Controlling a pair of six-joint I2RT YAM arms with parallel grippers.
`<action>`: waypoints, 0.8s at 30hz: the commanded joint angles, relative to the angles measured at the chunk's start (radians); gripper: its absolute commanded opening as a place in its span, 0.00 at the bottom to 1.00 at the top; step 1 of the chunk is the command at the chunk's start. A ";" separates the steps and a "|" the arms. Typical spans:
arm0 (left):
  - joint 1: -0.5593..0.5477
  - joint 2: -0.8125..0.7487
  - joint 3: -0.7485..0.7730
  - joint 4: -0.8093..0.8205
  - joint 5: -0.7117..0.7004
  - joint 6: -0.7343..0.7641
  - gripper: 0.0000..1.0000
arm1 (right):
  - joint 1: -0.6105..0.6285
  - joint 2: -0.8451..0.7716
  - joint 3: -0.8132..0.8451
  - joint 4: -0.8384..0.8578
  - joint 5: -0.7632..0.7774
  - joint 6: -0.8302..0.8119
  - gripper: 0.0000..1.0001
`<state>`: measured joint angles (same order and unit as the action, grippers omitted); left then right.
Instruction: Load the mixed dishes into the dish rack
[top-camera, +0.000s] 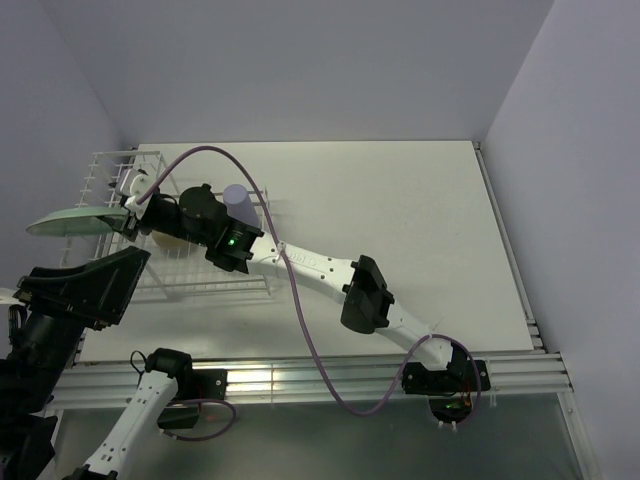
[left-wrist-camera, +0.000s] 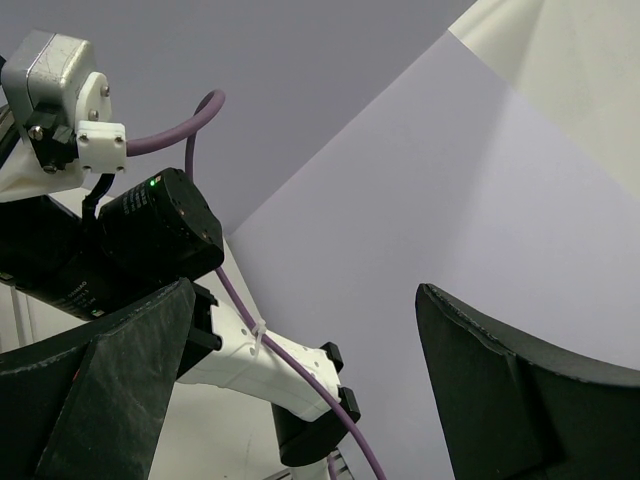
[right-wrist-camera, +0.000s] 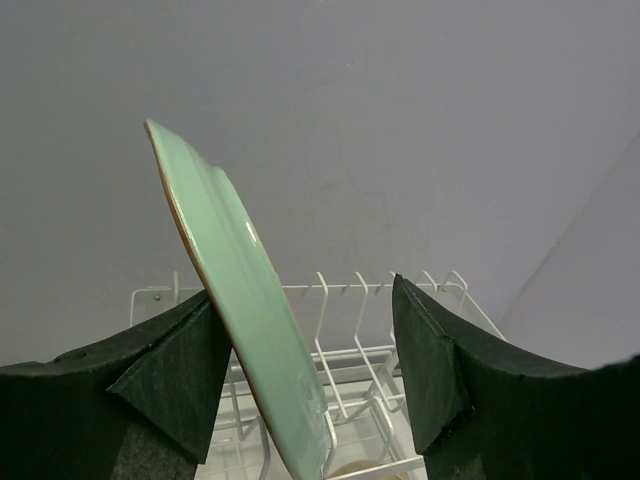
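The pale green plate (right-wrist-camera: 240, 300) stands on edge in the white wire dish rack (right-wrist-camera: 352, 300), tilted to the left. It rests against the left finger of my right gripper (right-wrist-camera: 308, 295), whose jaws are open, with a wide gap between the plate and the right finger. From above, the plate (top-camera: 75, 220) pokes out over the left side of the rack (top-camera: 190, 282), with my right gripper (top-camera: 132, 212) beside it. A lavender cup (top-camera: 240, 205) stands in the rack by the right wrist. A cream bowl (right-wrist-camera: 352, 468) shows low in the rack. My left gripper (left-wrist-camera: 305, 290) is open and holds nothing.
The right arm (top-camera: 320, 270) stretches diagonally across the table from the near right to the rack, trailing a purple cable (top-camera: 300, 300). The left gripper (top-camera: 70, 300) hovers raised at the near left, close to the rack's front corner. Walls close in on the left and the back.
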<state>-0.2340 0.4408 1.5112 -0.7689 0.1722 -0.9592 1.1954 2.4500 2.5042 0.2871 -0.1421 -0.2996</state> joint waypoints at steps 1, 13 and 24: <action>0.005 -0.011 0.001 0.022 0.018 0.007 0.99 | 0.001 -0.034 0.039 0.028 0.007 0.001 0.70; 0.005 -0.020 -0.016 0.025 0.006 -0.004 0.99 | 0.018 -0.068 -0.010 -0.032 -0.017 -0.021 0.74; 0.005 -0.033 -0.034 0.028 0.004 -0.003 0.99 | 0.036 -0.131 -0.126 -0.020 -0.025 -0.021 0.77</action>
<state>-0.2340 0.4202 1.4857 -0.7677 0.1711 -0.9634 1.2343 2.4252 2.3993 0.2386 -0.1772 -0.3084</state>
